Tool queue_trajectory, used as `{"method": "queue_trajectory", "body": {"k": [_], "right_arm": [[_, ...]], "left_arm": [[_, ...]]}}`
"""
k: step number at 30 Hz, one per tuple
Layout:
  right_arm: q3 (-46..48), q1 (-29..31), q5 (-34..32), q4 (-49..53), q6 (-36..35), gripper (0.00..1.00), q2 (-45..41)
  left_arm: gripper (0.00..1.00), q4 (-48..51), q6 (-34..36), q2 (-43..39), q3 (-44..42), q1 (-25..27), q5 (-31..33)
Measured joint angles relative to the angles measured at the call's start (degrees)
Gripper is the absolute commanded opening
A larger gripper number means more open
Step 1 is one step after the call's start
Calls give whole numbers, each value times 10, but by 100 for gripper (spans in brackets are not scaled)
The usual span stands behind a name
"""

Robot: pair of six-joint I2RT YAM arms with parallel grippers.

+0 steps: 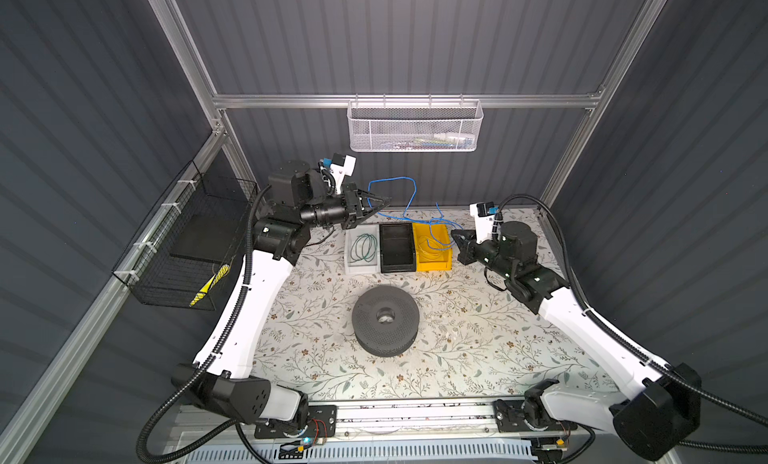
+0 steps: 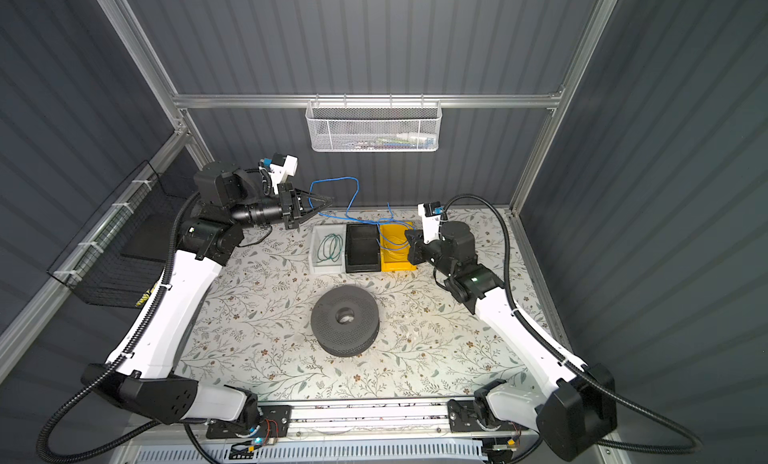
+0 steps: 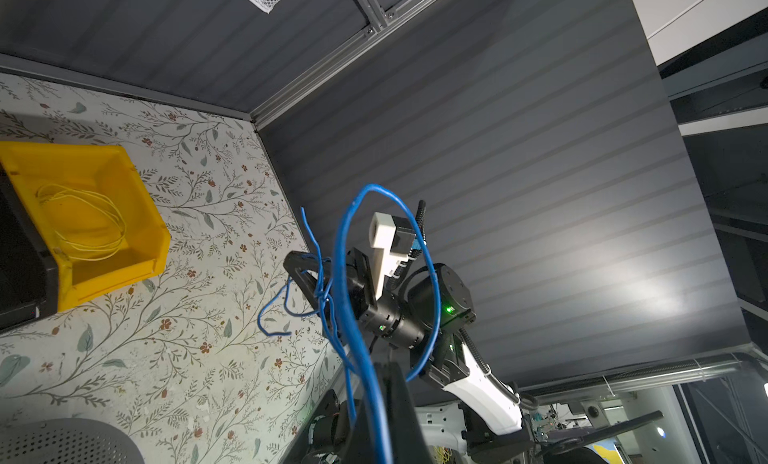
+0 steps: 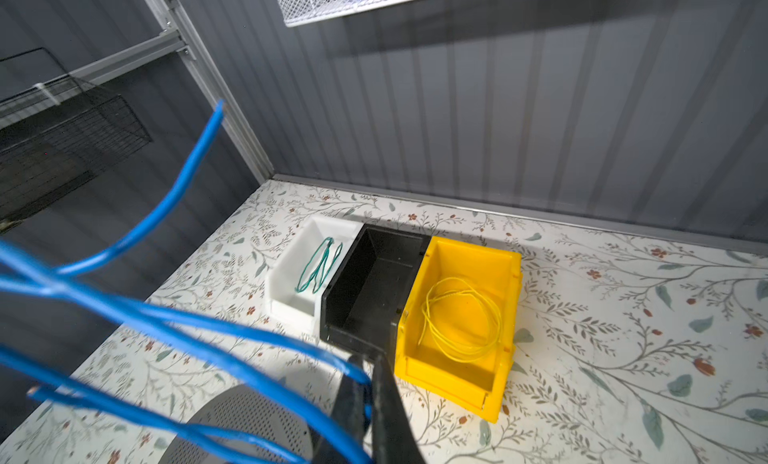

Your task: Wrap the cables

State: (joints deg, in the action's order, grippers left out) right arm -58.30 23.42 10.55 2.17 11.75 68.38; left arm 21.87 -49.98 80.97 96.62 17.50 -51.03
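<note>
A thin bright-blue cable (image 1: 409, 187) (image 2: 353, 191) hangs in the air in loose loops between my two grippers, at the back of the table. My left gripper (image 1: 384, 200) (image 2: 330, 200) is raised at the back left, shut on one part of the cable (image 3: 345, 249). In the left wrist view the strand runs down into my left gripper (image 3: 380, 403). My right gripper (image 1: 455, 235) (image 2: 409, 235) sits beside the yellow bin (image 1: 432, 265) and is shut on the cable's tangled loops (image 4: 187, 320). The pinch shows in the right wrist view at my right gripper (image 4: 370, 383).
Three bins stand in a row at the back: a white bin (image 1: 348, 266) with a green wire coil, a black bin (image 1: 397, 227), and the yellow one with a yellow wire coil. A dark perforated spool (image 1: 384, 318) lies mid-table. A white mesh basket (image 1: 413, 127) hangs behind; a black wire basket (image 1: 187, 249) hangs left.
</note>
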Motion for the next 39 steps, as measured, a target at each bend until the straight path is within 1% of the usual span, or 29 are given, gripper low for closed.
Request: {"method": "queue_trajectory", "body": {"k": [1, 3, 4, 8, 10, 14, 17, 19, 23, 27, 29, 33, 36, 39], "right_arm": [[0, -5, 15, 17, -2, 22, -7], [0, -17, 37, 56, -4, 49, -16], [0, -21, 50, 75, -2, 60, -20], [0, -21, 82, 151, -9, 69, -53], [0, -21, 92, 178, -11, 76, -79], [-13, -21, 117, 202, -2, 77, -124], [-38, -20, 149, 187, 20, 79, -133], [-59, -14, 169, 162, 40, 85, -127], [-112, 13, 205, 93, 86, 84, -87], [-144, 45, 215, 38, 104, 87, -36], [-147, 60, 215, 16, 111, 90, -14], [-148, 77, 221, -10, 119, 90, 14], [-149, 84, 225, -30, 124, 89, 26], [-150, 87, 224, -48, 129, 85, 31]], "left_arm": [[0, -12, 1, -3, -17, -2, -2], [0, -31, 1, -8, -37, -12, -5], [0, -40, 1, -8, -42, -15, -7], [0, -67, 14, -12, -42, -16, -8], [0, -76, 23, -16, -42, -16, -6], [0, -75, 49, -18, -38, -2, 7], [0, -56, 76, -13, -26, 33, 23], [0, -45, 94, -8, -18, 60, 34], [0, -34, 115, -4, -17, 100, 52], [0, -34, 129, -4, -20, 114, 71], [0, -31, 136, -4, -25, 119, 81], [0, -25, 144, -4, -31, 125, 94], [0, -23, 149, -4, -34, 125, 98], [0, -22, 151, -5, -35, 126, 97]]}}
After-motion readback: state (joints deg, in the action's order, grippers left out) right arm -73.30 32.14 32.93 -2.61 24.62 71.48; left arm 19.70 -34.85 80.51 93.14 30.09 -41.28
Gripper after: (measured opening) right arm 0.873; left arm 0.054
